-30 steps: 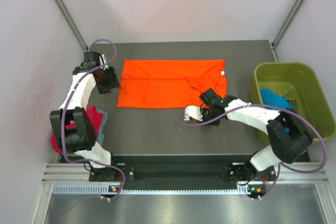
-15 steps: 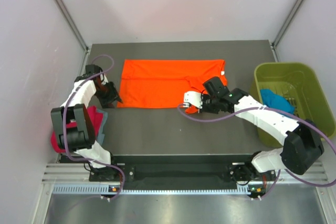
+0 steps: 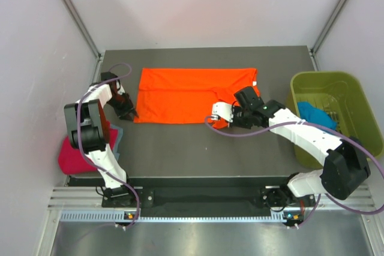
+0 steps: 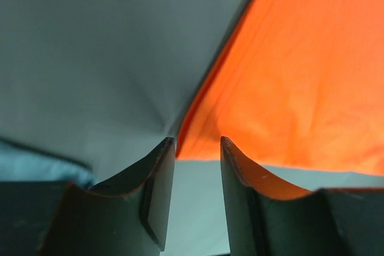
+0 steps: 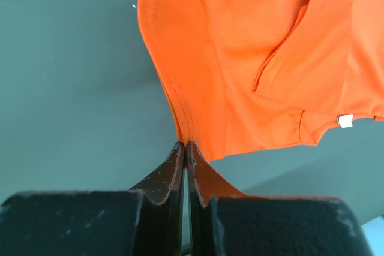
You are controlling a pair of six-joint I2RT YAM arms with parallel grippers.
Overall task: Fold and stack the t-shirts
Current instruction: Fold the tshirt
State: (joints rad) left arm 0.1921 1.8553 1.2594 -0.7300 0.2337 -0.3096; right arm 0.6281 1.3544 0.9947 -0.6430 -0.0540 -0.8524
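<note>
Orange tee (image 3: pixel 186 94) on the table (image 3: pixel 180 148), left fingers (image 4: pixel 161 175) spread at its corner, right fingers (image 5: pixel 180 166) pinching its hem.

table (image 3: pixel 180 148): dark grey | bin (image 3: pixel 351 88): olive-green plastic, at table's right edge | walls: pale

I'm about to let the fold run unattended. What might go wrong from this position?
The right claw seems shut on only the thin hem of the orange t-shirt, so the cloth may slip out when lifted. The left claw is open at the shirt's corner, not yet gripping; lifting now would likely skew the fold.
</note>
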